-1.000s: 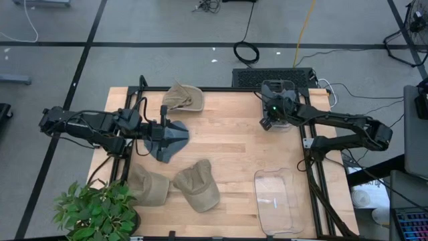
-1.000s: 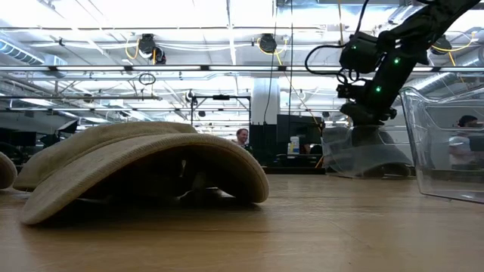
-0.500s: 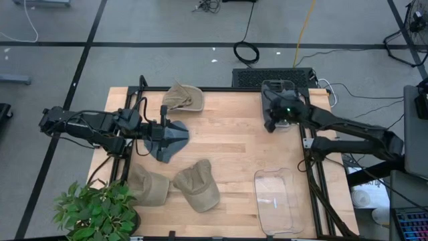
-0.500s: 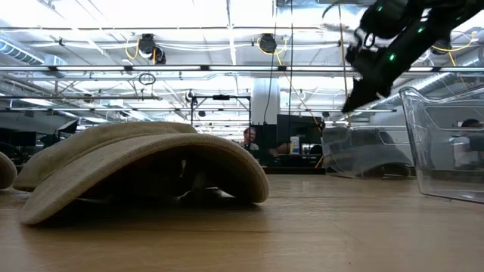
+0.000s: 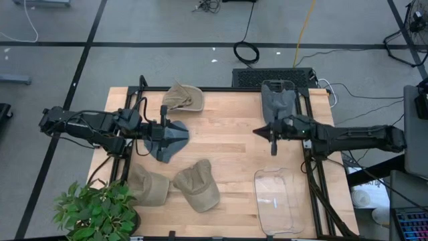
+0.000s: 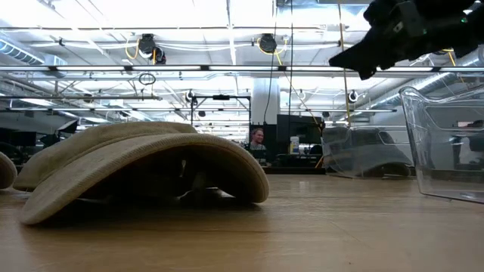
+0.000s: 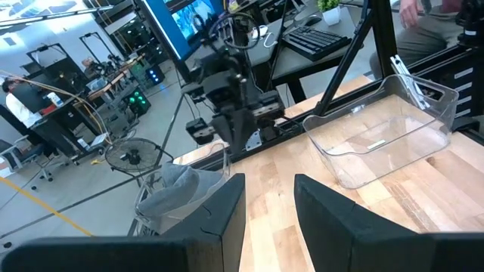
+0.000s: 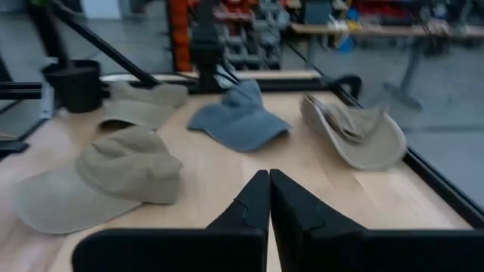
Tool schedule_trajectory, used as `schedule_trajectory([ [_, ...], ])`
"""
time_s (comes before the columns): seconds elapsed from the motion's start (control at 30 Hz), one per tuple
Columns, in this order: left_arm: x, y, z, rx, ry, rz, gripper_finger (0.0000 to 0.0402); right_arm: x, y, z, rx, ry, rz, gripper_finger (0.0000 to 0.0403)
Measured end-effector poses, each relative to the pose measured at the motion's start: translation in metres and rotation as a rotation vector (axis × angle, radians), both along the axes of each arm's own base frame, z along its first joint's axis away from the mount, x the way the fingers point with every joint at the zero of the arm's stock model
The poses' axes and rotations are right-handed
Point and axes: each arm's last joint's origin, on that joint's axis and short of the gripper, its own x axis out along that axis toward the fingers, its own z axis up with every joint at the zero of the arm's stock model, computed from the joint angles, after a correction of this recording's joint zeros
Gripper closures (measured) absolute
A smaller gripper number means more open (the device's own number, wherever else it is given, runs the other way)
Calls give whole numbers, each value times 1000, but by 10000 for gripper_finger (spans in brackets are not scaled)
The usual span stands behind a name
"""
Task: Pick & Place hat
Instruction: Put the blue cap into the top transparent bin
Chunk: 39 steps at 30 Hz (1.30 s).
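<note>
Four hats [image 5: 198,185] (one grey [image 5: 167,139]) on table [image 5: 227,137].

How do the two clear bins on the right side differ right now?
The far bin holds a grey hat; the near bin holds nothing. The far bin sits at the table's back edge, the near bin at the front edge. Both are clear plastic and upright.

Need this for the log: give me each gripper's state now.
Left gripper: open, empty, over the grey cap.
Right gripper: shut, empty, above the table.
</note>
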Motion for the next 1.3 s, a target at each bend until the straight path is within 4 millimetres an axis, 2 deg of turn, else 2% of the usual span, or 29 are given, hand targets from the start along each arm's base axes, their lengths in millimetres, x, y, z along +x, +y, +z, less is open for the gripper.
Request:
schedule_trajectory([
  [0.27, 1, 0, 7, 31, -69, -6, 277, -8, 9, -30, -21, -130, 49, 403],
  [0.47, 1, 0, 6, 30, -67, -5, 277, -17, 9, -35, -55, -300, 48, 403],
  [0.87, 1, 0, 11, -194, -109, 18, 277, -19, 9, -47, -49, -239, 45, 403],
  [0.97, 1, 0, 11, -285, -109, 27, 277, -19, 7, -41, -18, -263, 10, 403],
  [1.07, 1, 0, 11, -318, -108, 31, 277, -17, 5, -24, 20, -263, -4, 403],
  [1.23, 1, 0, 7, -339, -66, 45, 277, -18, 3, 7, -22, -107, -23, 403],
  [1.3, 1, 0, 5, -342, -47, 48, 277, -19, 3, 10, -39, -87, -37, 403],
])
